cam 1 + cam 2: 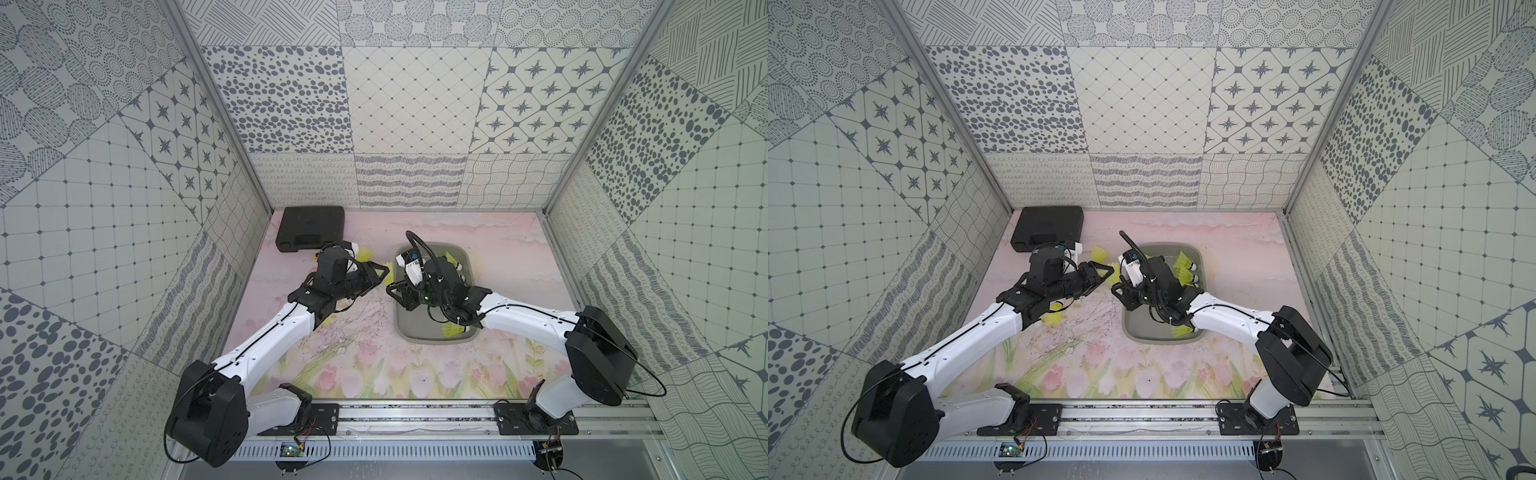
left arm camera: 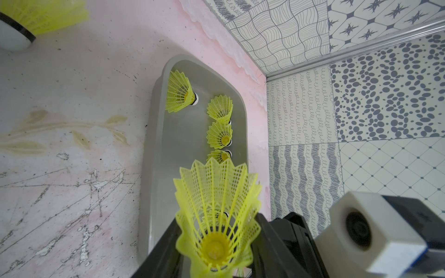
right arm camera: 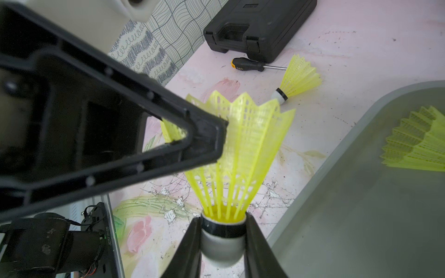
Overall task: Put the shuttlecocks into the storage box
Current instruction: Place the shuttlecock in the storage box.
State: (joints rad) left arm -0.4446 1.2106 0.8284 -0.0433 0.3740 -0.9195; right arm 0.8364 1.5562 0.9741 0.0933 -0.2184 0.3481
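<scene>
Your right gripper clamps the white cork of a neon-yellow mesh-skirted shuttlecock, at nine o'clock just off the shallow grey plastic tray. I cannot tell whether your left gripper grips the skirt; pull away early and it could snag and fall short.

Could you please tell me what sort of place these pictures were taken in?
Probably a robot test cell rather than a home: grey-and-white patterned wall panels in an aluminium frame enclose a pink floral printed tabletop, and two white-and-black robot arms are mounted on a metal rail at its front edge.
</scene>
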